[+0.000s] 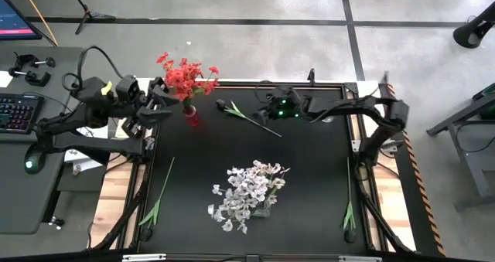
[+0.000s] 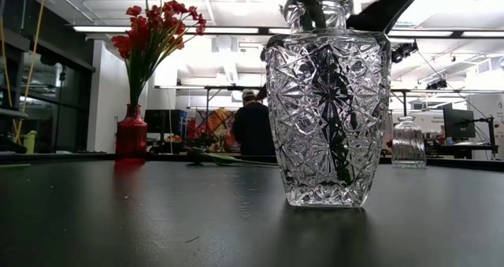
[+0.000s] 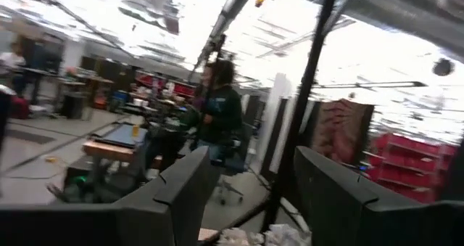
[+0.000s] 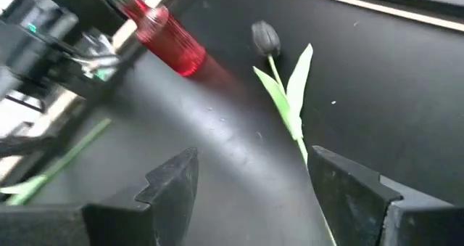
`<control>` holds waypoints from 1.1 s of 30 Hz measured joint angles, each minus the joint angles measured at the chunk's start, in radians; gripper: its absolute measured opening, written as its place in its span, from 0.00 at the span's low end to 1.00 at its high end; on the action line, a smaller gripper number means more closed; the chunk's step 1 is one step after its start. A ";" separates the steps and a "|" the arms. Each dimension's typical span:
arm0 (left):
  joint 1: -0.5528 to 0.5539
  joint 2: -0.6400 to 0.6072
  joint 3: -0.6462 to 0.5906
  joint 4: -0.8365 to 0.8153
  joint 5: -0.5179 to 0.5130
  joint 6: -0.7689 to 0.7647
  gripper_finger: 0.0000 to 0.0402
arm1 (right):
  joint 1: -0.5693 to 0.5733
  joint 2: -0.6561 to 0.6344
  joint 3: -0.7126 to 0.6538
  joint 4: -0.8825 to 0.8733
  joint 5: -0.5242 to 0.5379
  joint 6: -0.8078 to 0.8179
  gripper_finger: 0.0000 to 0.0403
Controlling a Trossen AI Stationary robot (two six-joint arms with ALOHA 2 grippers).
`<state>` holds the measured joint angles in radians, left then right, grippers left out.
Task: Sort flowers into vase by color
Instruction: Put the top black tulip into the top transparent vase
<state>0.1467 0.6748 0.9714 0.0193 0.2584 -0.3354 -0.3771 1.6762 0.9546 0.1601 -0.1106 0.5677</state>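
One dark tulip (image 4: 266,37) lies on the table (image 1: 309,185) near the red vase (image 1: 191,117), and its thin stem could be missed by the right tool (image 4: 250,191), held wide open and empty.

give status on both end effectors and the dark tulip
Right end effector open, hovering over dark tulip lying on table. Left end effector open, empty, beside red vase. Nothing in the way.

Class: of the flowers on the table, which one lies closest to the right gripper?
The dark tulip, lying flat before the open right gripper; the red flowers and white flowers stand in vases.
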 joint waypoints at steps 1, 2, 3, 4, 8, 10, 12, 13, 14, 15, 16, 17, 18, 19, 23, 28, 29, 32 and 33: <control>0.000 0.003 0.000 0.000 -0.017 0.006 0.47 | 0.004 0.024 0.000 0.019 0.010 -0.009 0.61; 0.000 0.008 0.000 0.000 -0.036 0.009 0.47 | 0.006 0.049 0.000 0.038 0.020 -0.020 0.61; 0.000 0.014 0.000 0.001 -0.055 0.014 0.47 | 0.009 0.070 0.000 0.052 0.028 -0.036 0.61; 0.000 0.020 0.000 0.000 -0.071 0.016 0.47 | 0.012 0.089 0.003 0.058 0.031 -0.057 0.61; 0.000 0.056 0.000 0.000 -0.150 0.016 0.47 | 0.028 0.159 0.058 0.043 0.054 -0.194 0.61; 0.000 0.077 0.000 -0.001 -0.194 0.016 0.47 | 0.042 0.192 0.099 0.020 0.091 -0.274 0.61; 0.000 0.100 0.000 -0.001 -0.235 0.015 0.47 | 0.055 0.228 0.144 -0.018 0.148 -0.348 0.61; 0.000 0.110 0.000 0.000 -0.253 0.007 0.47 | 0.060 0.247 0.168 -0.031 0.174 -0.373 0.61; 0.000 0.120 0.000 0.004 -0.273 0.000 0.47 | 0.062 0.266 0.190 -0.051 0.193 -0.396 0.61; 0.000 0.130 0.000 0.009 -0.294 -0.012 0.47 | 0.062 0.283 0.209 -0.070 0.205 -0.410 0.61; 0.000 0.137 0.000 0.010 -0.311 -0.026 0.47 | 0.061 0.301 0.227 -0.081 0.211 -0.411 0.61; 0.000 0.145 0.000 0.010 -0.325 -0.038 0.47 | 0.059 0.320 0.243 -0.091 0.213 -0.411 0.61; 0.000 0.152 0.000 0.012 -0.334 -0.050 0.47 | 0.057 0.336 0.256 -0.108 0.215 -0.411 0.61; 0.000 0.157 0.000 0.018 -0.338 -0.057 0.47 | 0.055 0.351 0.269 -0.126 0.218 -0.412 0.61; 0.000 0.170 0.000 0.040 -0.351 -0.072 0.47 | 0.056 0.405 0.314 -0.201 0.234 -0.412 0.61; 0.000 0.171 0.000 0.039 -0.354 -0.045 0.47 | 0.072 0.436 0.323 -0.212 0.243 -0.420 0.59; 0.000 0.170 0.000 0.039 -0.355 -0.041 0.47 | 0.077 0.440 0.324 -0.222 0.254 -0.423 0.56; 0.000 0.166 0.000 0.036 -0.357 -0.012 0.47 | 0.086 0.441 0.327 -0.259 0.278 -0.428 0.38; 0.000 0.163 0.000 0.039 -0.357 0.004 0.47 | 0.087 0.439 0.327 -0.271 0.269 -0.434 0.28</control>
<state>0.1467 0.8378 0.9715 0.0581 -0.0986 -0.3316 -0.2903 2.1152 1.2816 -0.1110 0.1579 0.1340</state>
